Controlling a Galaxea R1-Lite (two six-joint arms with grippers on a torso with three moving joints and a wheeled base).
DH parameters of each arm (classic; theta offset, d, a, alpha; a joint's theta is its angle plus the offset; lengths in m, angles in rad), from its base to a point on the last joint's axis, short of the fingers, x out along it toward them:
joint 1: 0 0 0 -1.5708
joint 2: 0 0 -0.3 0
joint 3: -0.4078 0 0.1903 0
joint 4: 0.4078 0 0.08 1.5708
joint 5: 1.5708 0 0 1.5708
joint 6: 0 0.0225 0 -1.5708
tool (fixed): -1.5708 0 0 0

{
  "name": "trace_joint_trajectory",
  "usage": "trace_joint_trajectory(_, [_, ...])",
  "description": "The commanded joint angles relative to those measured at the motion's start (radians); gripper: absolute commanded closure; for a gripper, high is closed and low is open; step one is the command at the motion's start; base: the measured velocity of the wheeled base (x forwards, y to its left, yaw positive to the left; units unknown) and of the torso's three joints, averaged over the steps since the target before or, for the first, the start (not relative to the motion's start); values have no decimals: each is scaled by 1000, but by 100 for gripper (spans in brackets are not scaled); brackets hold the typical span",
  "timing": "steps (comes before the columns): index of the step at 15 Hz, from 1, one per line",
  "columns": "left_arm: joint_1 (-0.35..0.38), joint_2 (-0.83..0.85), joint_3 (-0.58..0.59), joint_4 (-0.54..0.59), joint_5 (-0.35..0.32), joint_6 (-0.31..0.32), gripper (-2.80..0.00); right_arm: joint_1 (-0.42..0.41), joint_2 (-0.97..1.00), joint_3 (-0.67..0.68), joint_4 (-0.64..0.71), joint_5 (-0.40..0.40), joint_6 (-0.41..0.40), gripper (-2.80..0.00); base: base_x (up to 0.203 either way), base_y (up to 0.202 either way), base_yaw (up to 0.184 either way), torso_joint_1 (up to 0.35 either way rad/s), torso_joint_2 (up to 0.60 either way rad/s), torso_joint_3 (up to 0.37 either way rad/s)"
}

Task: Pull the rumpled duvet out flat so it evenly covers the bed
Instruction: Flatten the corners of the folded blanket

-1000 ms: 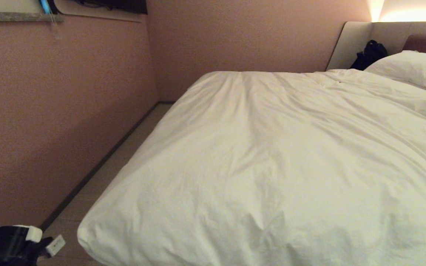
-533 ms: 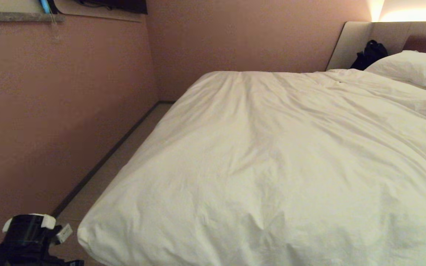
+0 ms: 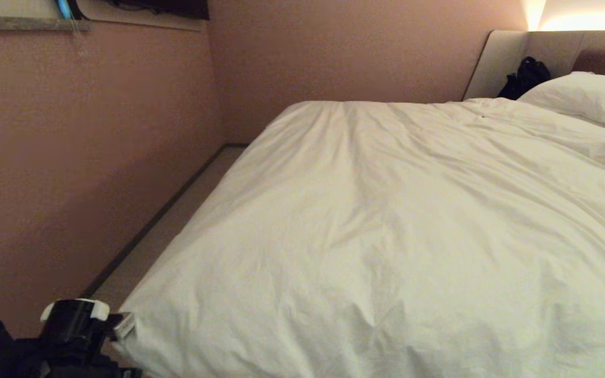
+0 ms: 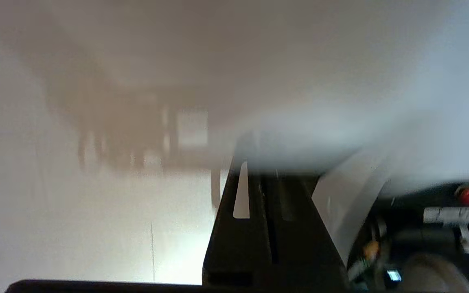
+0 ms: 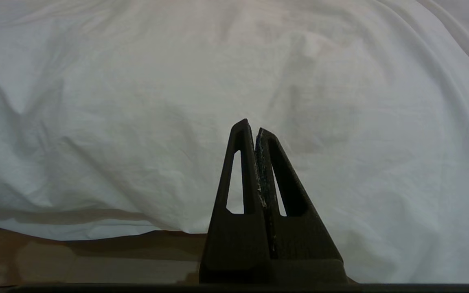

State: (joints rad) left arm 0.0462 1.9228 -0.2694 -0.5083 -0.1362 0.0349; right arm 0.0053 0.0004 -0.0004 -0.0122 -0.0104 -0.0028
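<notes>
You have the duvet (image 3: 386,226) spread across most of the bed (image 3: 507,58), reaching its near-left corner, with only soft creases left and a ridge toward the pillow (image 3: 586,97). Your left gripper (image 3: 116,325) sits at that corner, fingers pressed together; whether cloth is pinched between them is unclear. Your right gripper (image 5: 255,134) hangs by the duvet's edge, fingers together and empty. A final tug and smoothing look like what remains.

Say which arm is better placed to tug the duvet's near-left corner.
Left, probably. The left gripper sits right at the duvet corner by the wall-side floor; whether it grips cloth isn't visible. The right gripper hangs shut, facing the duvet's front drape.
</notes>
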Motion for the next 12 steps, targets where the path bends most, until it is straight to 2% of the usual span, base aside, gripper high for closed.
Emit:
trace_joint_trajectory(1, [-44,13,-3,-68,-19,-5,0,1,0,0,0,1,0,0,0,0,0,0,0,0])
trace_joint_trajectory(2, [-45,13,-4,-71,-21,-7,0,1,0,0,0,0,0,0,0,0,0,0,0,0])
trace_joint_trajectory(4, [-59,10,-10,-81,-44,-69,0,-1,0,0,0,0,0,0,0,0,0,0,0,0])
trace_joint_trajectory(6, [-58,7,-1,-79,-47,-95,0,1,0,0,0,0,0,0,0,0,0,0,0,0])
trace_joint_trajectory(9, [-42,-9,21,-73,-39,-107,0,1,0,0,0,0,0,0,0,0,0,0,0,0])
trace_joint_trajectory(12, [-15,-17,9,-85,-3,-190,0,0,0,-1,0,0,0,0,0,0,0,0,0,0])
